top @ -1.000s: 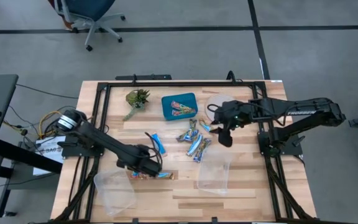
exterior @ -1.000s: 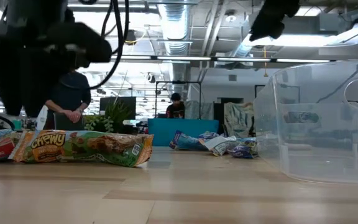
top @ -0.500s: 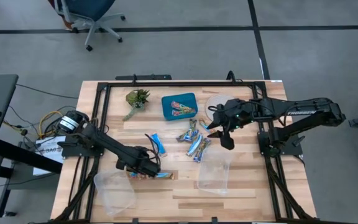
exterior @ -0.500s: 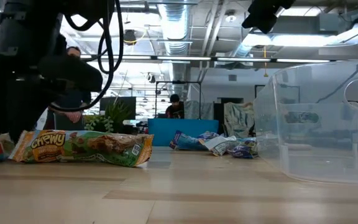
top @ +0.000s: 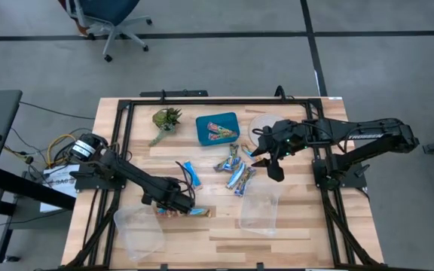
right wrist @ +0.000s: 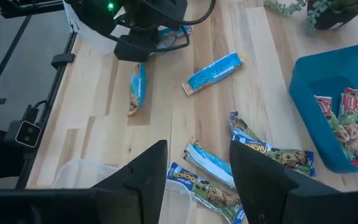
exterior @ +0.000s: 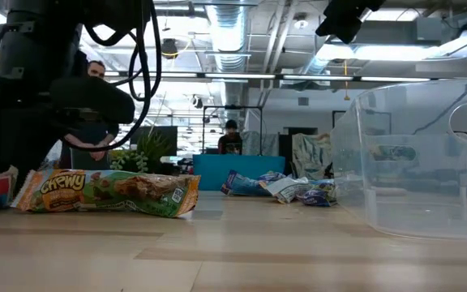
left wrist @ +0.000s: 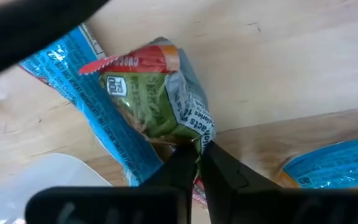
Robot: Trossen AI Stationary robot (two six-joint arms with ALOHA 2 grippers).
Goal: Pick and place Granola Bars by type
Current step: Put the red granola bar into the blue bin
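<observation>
My left gripper (top: 174,202) is low over the table's near left part and shut on a green and red granola bar (left wrist: 157,99). That bar lies over a blue bar (left wrist: 98,118), and a green bar (exterior: 108,192) lies flat beside them. My right gripper (top: 268,159) hangs open in the air above a pile of blue and green bars (top: 236,172) at mid table. Two loose blue bars (right wrist: 213,73) lie between the arms. More bars sit inside a teal container (top: 217,128). My left gripper pinches the green and red bar around its middle, between the two fingertips. The fingers point almost straight down. The wrapper is crumpled and bent up where it is held, and the rest lies over the blue bar.
One clear plastic container (top: 138,229) stands near the front left edge and another (top: 261,207) at the front right of centre. A green spiky plant (top: 164,120) sits at the far left of the table. A round clear lid (top: 262,124) lies far right. People stand in the room behind.
The left gripper has dropped slightly toward the table. The end of the bar in its grip has tipped up and pulled away from the green bar lying beside it. The right arm has shifted slightly overhead.
</observation>
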